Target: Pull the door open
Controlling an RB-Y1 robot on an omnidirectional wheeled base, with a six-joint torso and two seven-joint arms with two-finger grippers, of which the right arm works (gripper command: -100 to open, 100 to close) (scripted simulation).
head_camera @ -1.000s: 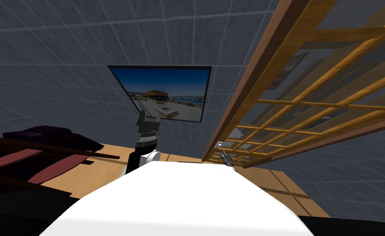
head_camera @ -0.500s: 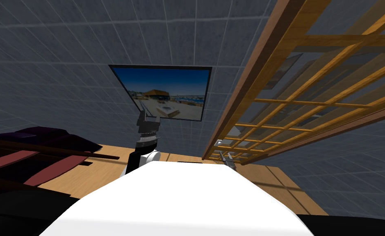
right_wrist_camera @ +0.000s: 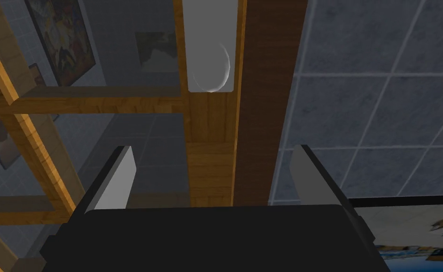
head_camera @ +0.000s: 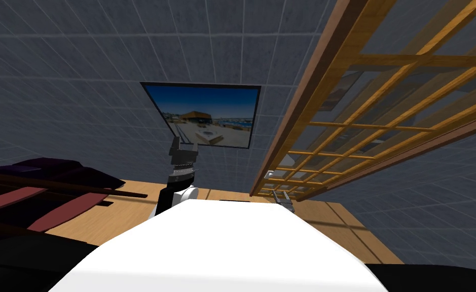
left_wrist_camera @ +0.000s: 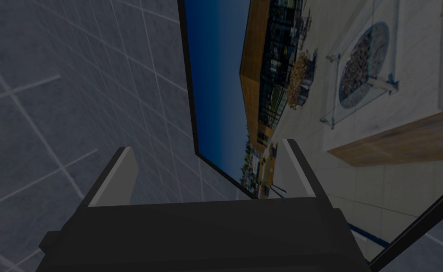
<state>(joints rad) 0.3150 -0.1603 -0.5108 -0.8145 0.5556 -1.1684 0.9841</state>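
The right gripper [right_wrist_camera: 211, 150] holds its two fingers spread apart. The wooden edge post of the lattice door [right_wrist_camera: 208, 127] stands between and just beyond them, with neither finger touching it. A grey handle plate [right_wrist_camera: 209, 52] sits farther along that post. The left gripper [left_wrist_camera: 206, 151], fingers likewise apart, is raised well away from the door.
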